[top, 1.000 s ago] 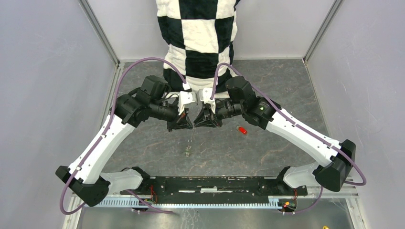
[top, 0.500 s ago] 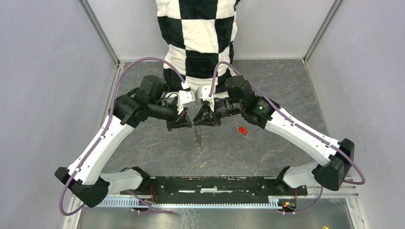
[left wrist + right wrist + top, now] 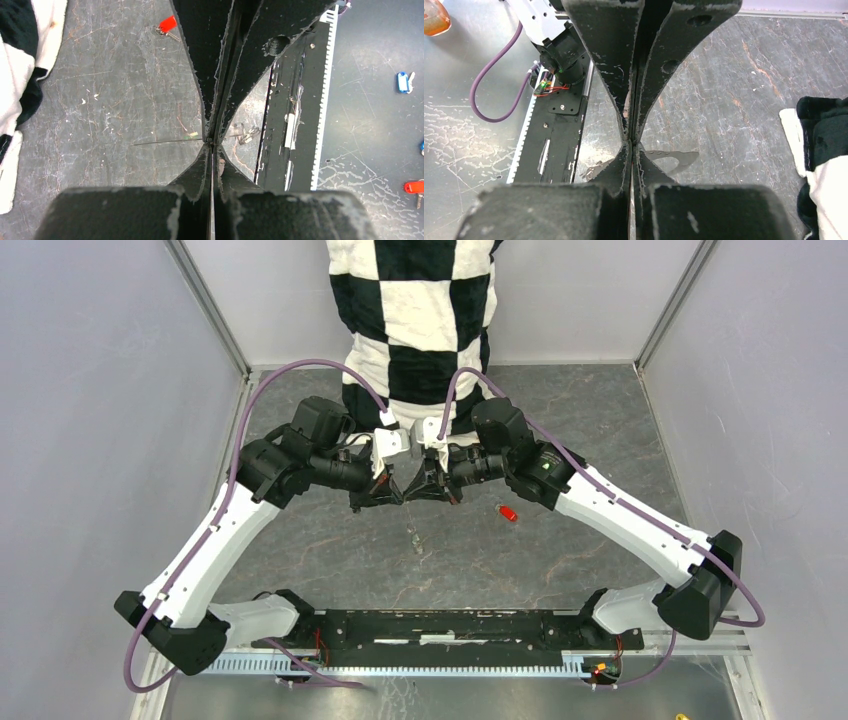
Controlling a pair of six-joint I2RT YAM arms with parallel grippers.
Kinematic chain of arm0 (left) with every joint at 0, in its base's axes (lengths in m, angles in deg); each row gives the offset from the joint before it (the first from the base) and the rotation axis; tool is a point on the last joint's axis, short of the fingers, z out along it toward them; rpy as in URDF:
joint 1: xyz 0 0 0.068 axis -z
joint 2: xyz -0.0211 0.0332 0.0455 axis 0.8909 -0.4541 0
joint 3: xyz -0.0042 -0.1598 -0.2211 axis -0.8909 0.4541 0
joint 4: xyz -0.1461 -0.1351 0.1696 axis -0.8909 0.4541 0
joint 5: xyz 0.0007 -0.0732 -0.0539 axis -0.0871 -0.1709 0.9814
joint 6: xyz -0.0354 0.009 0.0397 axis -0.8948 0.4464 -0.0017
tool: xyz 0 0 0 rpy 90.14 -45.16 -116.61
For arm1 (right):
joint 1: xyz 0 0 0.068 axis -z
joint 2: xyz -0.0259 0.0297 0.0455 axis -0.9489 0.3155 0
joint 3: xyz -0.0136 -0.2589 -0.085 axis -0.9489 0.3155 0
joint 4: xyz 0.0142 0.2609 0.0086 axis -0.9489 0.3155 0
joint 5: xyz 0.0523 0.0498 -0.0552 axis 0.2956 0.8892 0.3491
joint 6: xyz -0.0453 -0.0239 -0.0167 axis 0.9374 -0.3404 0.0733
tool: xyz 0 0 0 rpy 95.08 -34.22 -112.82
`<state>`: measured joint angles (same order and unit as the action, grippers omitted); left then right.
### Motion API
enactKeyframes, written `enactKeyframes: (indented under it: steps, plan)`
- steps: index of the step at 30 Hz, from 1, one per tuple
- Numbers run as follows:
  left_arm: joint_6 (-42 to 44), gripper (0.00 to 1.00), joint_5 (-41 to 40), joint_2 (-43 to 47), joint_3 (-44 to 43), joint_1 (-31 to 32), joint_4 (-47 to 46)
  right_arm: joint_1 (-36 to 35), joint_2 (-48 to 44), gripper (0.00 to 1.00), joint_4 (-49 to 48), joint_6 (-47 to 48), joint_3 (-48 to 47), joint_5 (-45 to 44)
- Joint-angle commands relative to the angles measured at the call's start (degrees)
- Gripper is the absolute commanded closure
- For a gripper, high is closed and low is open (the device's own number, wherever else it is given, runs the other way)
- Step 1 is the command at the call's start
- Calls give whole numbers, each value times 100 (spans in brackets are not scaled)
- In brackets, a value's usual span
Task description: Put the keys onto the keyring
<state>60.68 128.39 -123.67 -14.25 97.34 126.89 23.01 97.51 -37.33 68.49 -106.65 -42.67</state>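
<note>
My left gripper [image 3: 392, 502] [image 3: 211, 141] is shut on the keyring [image 3: 165, 142], a thin wire that crosses its fingertips, with small links [image 3: 242, 134] to the right. From above, the keyring [image 3: 412, 538] shows only faintly below the two grippers. A green fleck [image 3: 191, 135] sits by the wire; I cannot tell if it is a key. My right gripper [image 3: 420, 498] [image 3: 631, 141] faces the left one, tips close together, shut with nothing visible between its fingers. The red key [image 3: 508, 512] [image 3: 167, 24] lies on the table to the right of the grippers.
A black-and-white checkered cloth [image 3: 420, 320] [image 3: 824, 150] hangs at the back, behind both grippers. The black base rail [image 3: 460, 625] runs along the near edge. Grey walls stand left and right. Blue [image 3: 403, 82] and red [image 3: 414, 187] tags lie beyond the rail.
My right gripper has closed fully. The keyring, which hung a little further left, has swung right and still hangs below the two grippers. Both arms stayed almost in place.
</note>
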Motion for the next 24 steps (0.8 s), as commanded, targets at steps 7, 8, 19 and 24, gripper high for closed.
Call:
enactKeyframes:
  steps: [7,8,19,24]
  plan:
    - [-66,98,286,130,-97,114,-454,21,-577,99,-1262,-280,1128,305]
    - [-64,98,292,131,-98,115,-453,30,-617,89,-1362,-310,1202,274]
    - [-17,98,405,211,-6,114,-419,125,-885,78,-2331,-916,1493,173]
    - [51,98,412,217,12,117,-355,159,-903,60,-2156,-901,1366,26]
